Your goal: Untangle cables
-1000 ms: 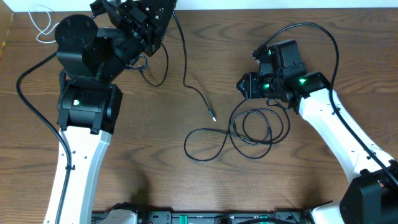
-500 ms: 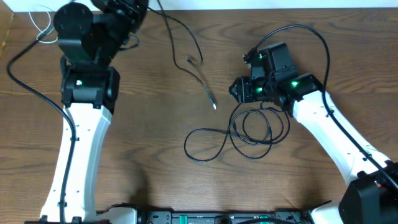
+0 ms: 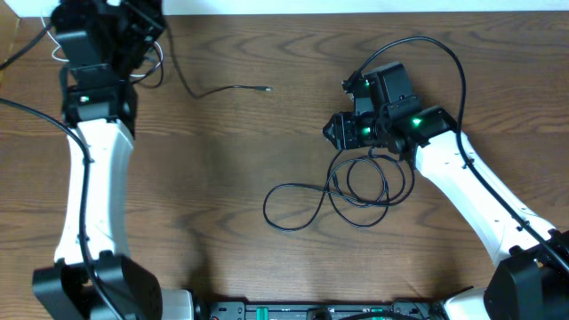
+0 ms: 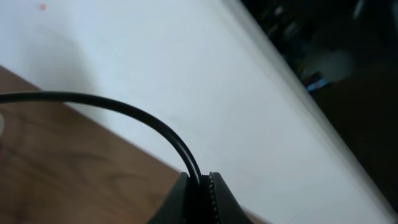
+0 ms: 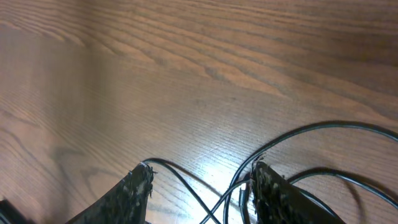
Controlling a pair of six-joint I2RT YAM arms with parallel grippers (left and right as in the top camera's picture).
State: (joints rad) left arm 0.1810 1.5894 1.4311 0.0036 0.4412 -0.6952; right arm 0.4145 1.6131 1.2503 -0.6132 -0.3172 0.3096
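— Starting on the left. Left claw (image 4: 200,186)?
— Up at the far left corner of the table (image 3: 222,178), close to the white edge. Shut tight on the long black cable (image 3: 191,92), pinched right between both fingers.
— And the rest of that cable?
— Runs away from the claw, bends, then lies flat on the wood, heading right. Ends in a small plug (image 3: 267,88), lying free, well apart from everything else.
— Next, going right?
— Looped black cable (image 3: 356,191), on the right half of the table. Lying flat in a few round loops, crossing over each other. One wide loop sticking out to the left.
— Touching the long one?
— No, well apart.
— Right claw (image 5: 202,167)?
— Just above those loops in the overhead view, low over the wood. About half open, not closed on anything. A few strands of the looped black cable lying on the table below the fingers (image 5: 140,190). One strand showing right at the tip of the finger on the left of the wrist view. Touching or not, hard to tell.
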